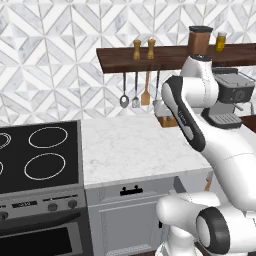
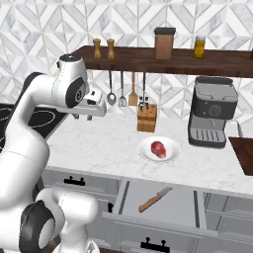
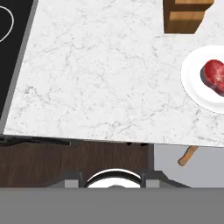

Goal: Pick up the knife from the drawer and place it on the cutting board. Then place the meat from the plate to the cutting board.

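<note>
One small kitchen knife (image 2: 155, 197) with a pale blade and brown wooden handle is lying diagonally inside the wide grey drawer (image 2: 188, 206), which is standing pulled out below the white marble counter (image 2: 113, 143). The round white plate (image 2: 159, 149) is sitting on the counter, carrying the small red-pink chunk of meat (image 2: 158, 148). The dark reddish-brown cutting board (image 2: 243, 153) is resting at the counter's right end, beside the grey coffee machine (image 2: 212, 111). The tan wooden knife block (image 2: 147, 117) is standing behind the plate. The two-finger gripper (image 2: 91, 109) is hanging above the counter, well apart from the knife and holding nothing; whether its fingers are spread cannot be told.
</note>
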{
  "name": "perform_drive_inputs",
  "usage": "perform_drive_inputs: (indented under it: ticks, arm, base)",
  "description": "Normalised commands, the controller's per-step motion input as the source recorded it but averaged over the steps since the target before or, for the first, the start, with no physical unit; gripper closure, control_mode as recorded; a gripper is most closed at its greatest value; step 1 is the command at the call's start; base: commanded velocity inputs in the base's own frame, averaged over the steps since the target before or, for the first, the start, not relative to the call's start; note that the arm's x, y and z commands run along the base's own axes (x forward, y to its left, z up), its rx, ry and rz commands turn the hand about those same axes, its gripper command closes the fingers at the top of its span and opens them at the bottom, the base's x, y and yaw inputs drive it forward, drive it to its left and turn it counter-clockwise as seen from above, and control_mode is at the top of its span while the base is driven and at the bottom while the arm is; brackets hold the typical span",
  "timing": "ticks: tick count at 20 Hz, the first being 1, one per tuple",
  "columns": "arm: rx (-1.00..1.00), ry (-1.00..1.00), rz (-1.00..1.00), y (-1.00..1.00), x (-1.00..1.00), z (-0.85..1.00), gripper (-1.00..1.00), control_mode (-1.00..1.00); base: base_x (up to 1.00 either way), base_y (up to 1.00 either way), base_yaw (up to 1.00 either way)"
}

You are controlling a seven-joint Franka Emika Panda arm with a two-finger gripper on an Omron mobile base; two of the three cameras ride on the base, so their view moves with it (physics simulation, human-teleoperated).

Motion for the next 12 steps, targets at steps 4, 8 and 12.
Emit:
perform_drive_inputs:
  ticks: [4,8,12]
  arm:
    - [0.0,0.0,0.0,-0.03,-0.27,-0.01,-1.0,-1.0]
    - [0.0,0.02,0.0,-0.05,-0.73,-0.19,-1.0,-1.0]
    - [-0.01,0.06,0.0,0.0,-0.94,-0.33,-1.0,-1.0]
  base:
    - [0.0,0.0,0.0]
    - [0.0,0.0,0.0]
    - [0.0,0.0,0.0]
